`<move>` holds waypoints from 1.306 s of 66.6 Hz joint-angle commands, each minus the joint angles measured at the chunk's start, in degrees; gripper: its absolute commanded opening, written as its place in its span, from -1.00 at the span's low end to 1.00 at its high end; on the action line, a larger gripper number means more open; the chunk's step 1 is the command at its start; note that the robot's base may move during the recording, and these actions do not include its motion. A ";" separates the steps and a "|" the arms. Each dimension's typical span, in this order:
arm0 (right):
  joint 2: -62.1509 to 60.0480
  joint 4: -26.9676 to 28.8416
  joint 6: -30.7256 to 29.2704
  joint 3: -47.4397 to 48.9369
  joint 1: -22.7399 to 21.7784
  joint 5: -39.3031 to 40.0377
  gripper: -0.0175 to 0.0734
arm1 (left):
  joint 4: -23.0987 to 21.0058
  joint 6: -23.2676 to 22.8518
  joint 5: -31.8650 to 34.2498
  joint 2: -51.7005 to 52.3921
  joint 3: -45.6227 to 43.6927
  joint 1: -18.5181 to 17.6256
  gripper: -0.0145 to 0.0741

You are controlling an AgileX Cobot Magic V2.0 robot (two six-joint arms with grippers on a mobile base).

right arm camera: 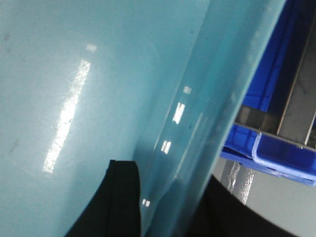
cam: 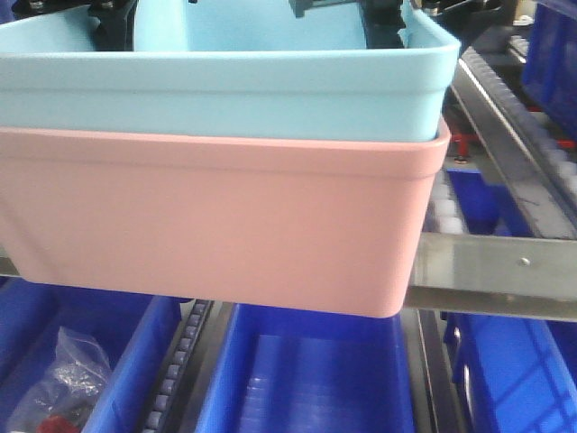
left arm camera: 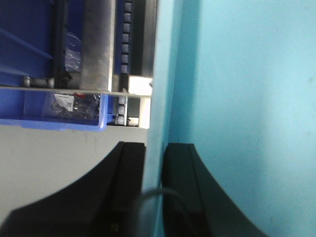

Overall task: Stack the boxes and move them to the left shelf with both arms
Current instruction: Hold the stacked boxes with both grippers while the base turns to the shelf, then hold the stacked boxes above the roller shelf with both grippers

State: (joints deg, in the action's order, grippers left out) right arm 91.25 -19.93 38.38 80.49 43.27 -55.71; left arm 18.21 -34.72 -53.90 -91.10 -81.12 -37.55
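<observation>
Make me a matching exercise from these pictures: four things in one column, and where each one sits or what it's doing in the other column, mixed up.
Column one
1. light blue tub
2. pink tub
3. dark blue bin
4. left gripper

Column two
A. holds the other tub inside it
B. on the level below the steel front bar
C. clamped on a tub wall, one finger on each side
D. nested on top of the stack

Pairs: 1-D, 2-A, 3-B, 4-C
</observation>
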 commanded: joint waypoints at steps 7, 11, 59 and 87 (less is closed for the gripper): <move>-2.18 2.83 1.03 3.34 1.27 15.55 -0.49 | -6.95 -0.69 12.04 2.95 -2.43 -3.31 -0.68; -2.18 2.83 1.03 3.34 1.27 15.55 -0.49 | -6.95 -0.69 12.04 2.95 -2.43 -3.31 -0.68; -2.18 2.83 1.03 3.34 1.27 15.55 -0.49 | -6.95 -0.69 12.04 2.95 -2.43 -3.31 -0.68; -2.18 2.83 1.03 3.34 1.27 15.55 -0.49 | -6.95 -0.69 12.04 2.95 -2.43 -3.31 -0.68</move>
State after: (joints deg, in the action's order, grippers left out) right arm 91.25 -20.04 38.38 80.49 43.27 -55.71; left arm 18.21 -34.72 -53.68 -91.10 -81.12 -37.55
